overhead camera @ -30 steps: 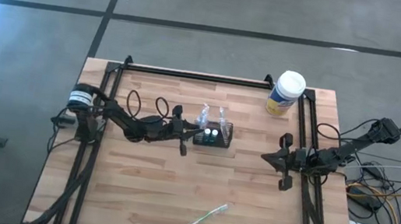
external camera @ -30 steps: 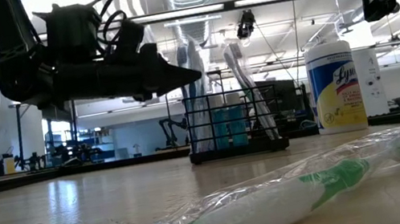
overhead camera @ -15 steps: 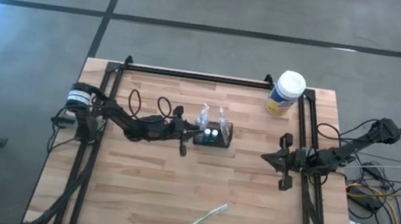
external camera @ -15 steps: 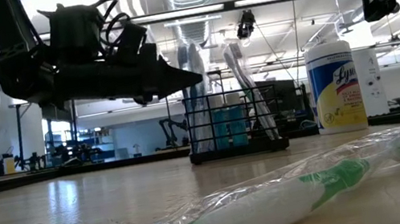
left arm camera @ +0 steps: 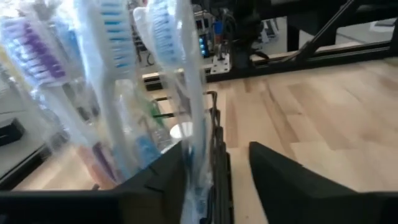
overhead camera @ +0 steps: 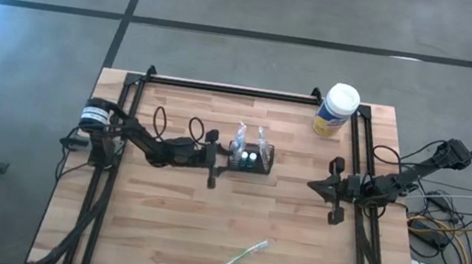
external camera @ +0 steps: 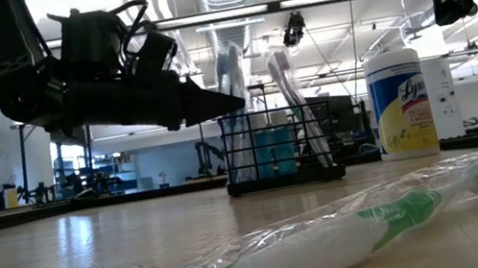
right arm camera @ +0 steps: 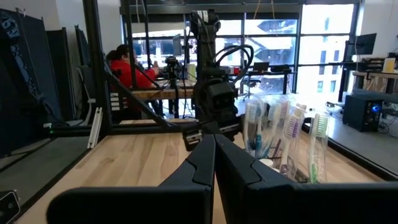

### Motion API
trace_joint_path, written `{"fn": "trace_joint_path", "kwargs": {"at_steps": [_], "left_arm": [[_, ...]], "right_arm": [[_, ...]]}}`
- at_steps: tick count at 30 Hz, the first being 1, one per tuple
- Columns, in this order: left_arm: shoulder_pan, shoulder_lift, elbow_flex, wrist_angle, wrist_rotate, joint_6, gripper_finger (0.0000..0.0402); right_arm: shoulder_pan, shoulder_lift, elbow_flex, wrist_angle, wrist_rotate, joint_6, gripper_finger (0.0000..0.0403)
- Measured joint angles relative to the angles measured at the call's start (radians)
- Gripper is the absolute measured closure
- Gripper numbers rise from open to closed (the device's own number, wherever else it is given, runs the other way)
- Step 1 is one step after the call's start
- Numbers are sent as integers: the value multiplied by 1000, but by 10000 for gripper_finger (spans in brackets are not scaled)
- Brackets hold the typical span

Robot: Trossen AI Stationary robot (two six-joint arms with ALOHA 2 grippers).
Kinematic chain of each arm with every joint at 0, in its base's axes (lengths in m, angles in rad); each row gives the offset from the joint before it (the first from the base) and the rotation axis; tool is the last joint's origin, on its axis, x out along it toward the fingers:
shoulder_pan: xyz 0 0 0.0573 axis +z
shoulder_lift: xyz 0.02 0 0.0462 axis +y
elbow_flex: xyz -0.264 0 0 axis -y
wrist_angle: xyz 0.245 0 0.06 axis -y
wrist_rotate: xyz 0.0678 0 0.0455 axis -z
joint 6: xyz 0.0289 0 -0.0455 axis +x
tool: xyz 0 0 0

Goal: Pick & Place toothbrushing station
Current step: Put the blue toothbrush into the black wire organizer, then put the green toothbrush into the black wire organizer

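The toothbrushing station [overhead camera: 252, 158] sits just above the middle of the wooden tabletop [overhead camera: 166, 233], a black mesh holder standing upright with wrapped toothbrushes rising from it. The left claw [overhead camera: 216, 159] is at its nine o'clock edge; in the left wrist view the fingers [left arm camera: 283, 180] stand parted, with the holder's wall and a wrapped brush between them, released rather than gripping. The right claw [overhead camera: 335, 192] waits at the tabletop's three o'clock side, clenched on nothing. A white-capped canister [overhead camera: 336, 110] stands at one o'clock, and a wrapped green toothbrush [overhead camera: 243, 255] lies at six o'clock
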Motion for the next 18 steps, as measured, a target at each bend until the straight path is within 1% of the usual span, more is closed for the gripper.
{"fn": "trace_joint_path", "kwargs": {"at_steps": [5,9,12,18], "left_arm": [[0,-18,0,5,6,-7,163],[0,-63,1,7,7,1,126],[-2,-111,0,7,10,25,114],[-7,-242,-8,8,40,25,114]], "right_arm": [[0,0,0,2,0,-13,394],[0,-1,0,6,0,-33,394],[0,-1,0,6,-5,-33,394],[0,-1,0,7,-6,-31,394]]}}
